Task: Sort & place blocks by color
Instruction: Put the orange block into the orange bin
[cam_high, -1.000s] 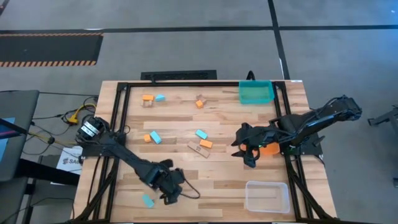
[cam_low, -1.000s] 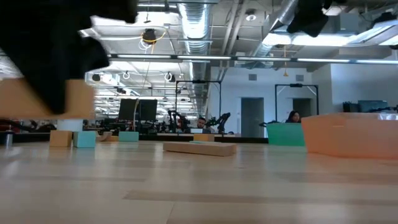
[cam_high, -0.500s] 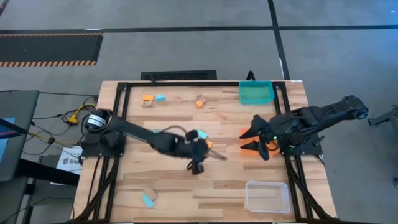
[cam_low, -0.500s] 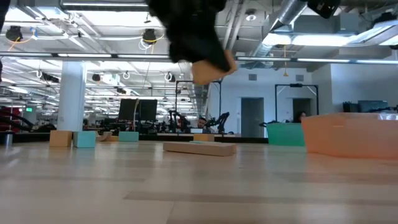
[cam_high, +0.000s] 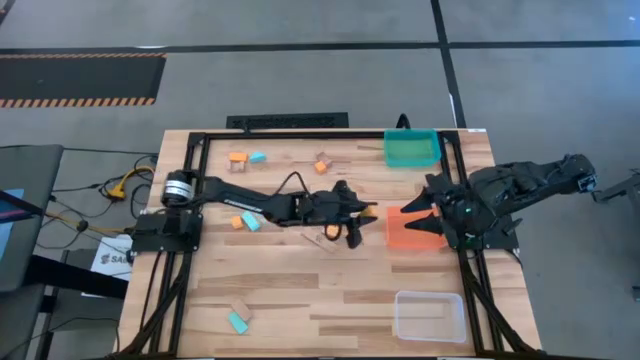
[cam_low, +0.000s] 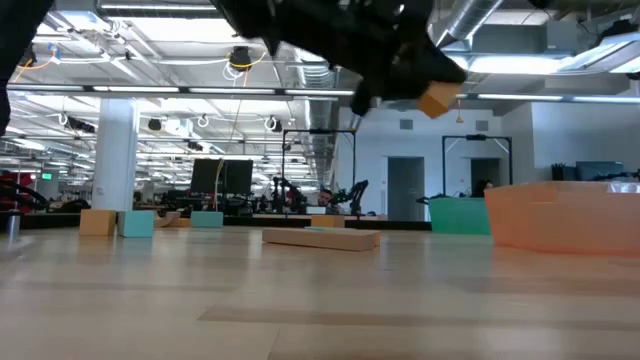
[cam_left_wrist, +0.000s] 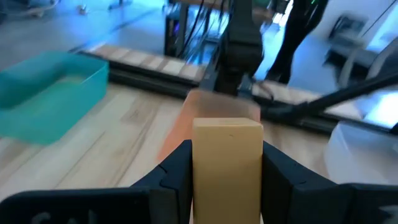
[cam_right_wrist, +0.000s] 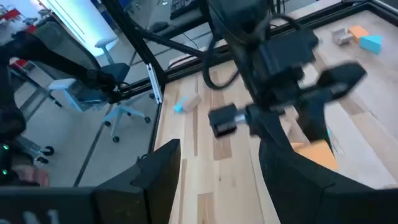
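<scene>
We note the orange block (cam_left_wrist: 227, 163) clamped between the left gripper (cam_high: 353, 222) fingers, carried above mid-table, short of the orange bin (cam_high: 408, 228). We judge the orange bin its proper destination. The right gripper (cam_high: 425, 218) waits with jaws wide and empty at the orange bin.
</scene>
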